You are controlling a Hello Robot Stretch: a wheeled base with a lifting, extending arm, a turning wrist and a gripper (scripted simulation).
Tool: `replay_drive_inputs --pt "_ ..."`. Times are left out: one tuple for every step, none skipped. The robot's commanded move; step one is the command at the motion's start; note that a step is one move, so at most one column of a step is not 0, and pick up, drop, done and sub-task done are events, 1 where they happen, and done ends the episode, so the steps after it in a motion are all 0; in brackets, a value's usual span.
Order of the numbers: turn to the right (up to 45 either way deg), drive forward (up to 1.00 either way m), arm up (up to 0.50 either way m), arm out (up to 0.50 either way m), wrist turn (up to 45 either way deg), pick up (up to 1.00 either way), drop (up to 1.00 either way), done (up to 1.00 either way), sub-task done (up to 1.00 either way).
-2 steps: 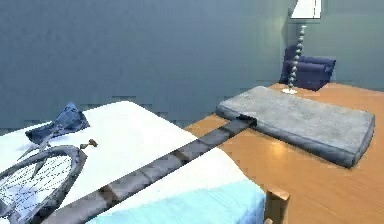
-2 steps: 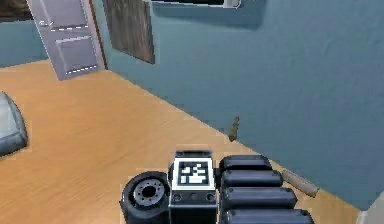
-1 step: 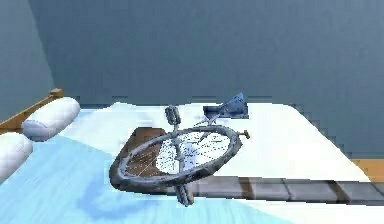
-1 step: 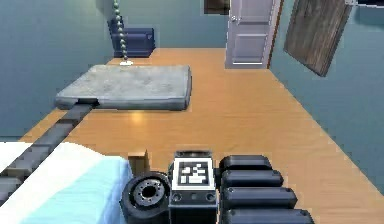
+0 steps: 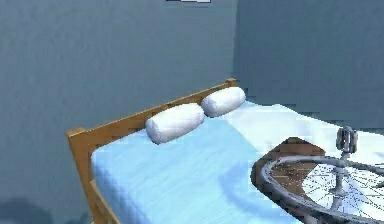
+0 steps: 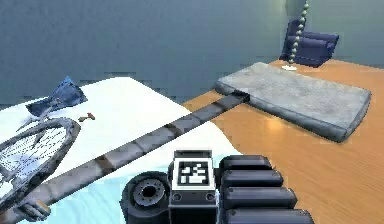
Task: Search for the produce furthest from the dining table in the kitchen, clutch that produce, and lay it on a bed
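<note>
The bed [image 5: 170,165] has a wooden frame, a pale blue sheet and two white bolster pillows [image 5: 195,113] at its head. In the arm side view the bed's sheet [image 6: 130,110] lies at the left, crossed by a grey-brown pole. At that view's bottom edge the arm's dark stacked segments [image 6: 255,190] carry a white square with black marks [image 6: 195,172]. Left of it sits the gripper's [image 6: 150,198] dark round body, low in front of the bed. Its far end is not distinct, so I cannot tell whether it holds anything.
A bicycle wheel [image 5: 325,180] lies on the bed, seen again at the arm side view's left [image 6: 35,160], near a grey-blue crumpled thing [image 6: 62,97]. A grey flat slab shows against the orange wood floor [image 6: 330,165]. A dark blue armchair [image 6: 318,47] and a lamp pole [image 6: 292,45] stand behind.
</note>
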Motion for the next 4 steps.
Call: replay_drive_inputs --pt "-39.0 0.0 0.0 0.0 0.0 0.0 0.0 0.0 0.0" --pt "0.0 0.0 0.0 0.48 0.0 0.0 0.0 0.0 0.0" --pt "0.0 0.0 0.0 0.0 45.0 0.0 0.0 0.0 0.0" --pt "0.0 0.0 0.0 0.0 21.0 0.0 0.0 0.0 0.0"
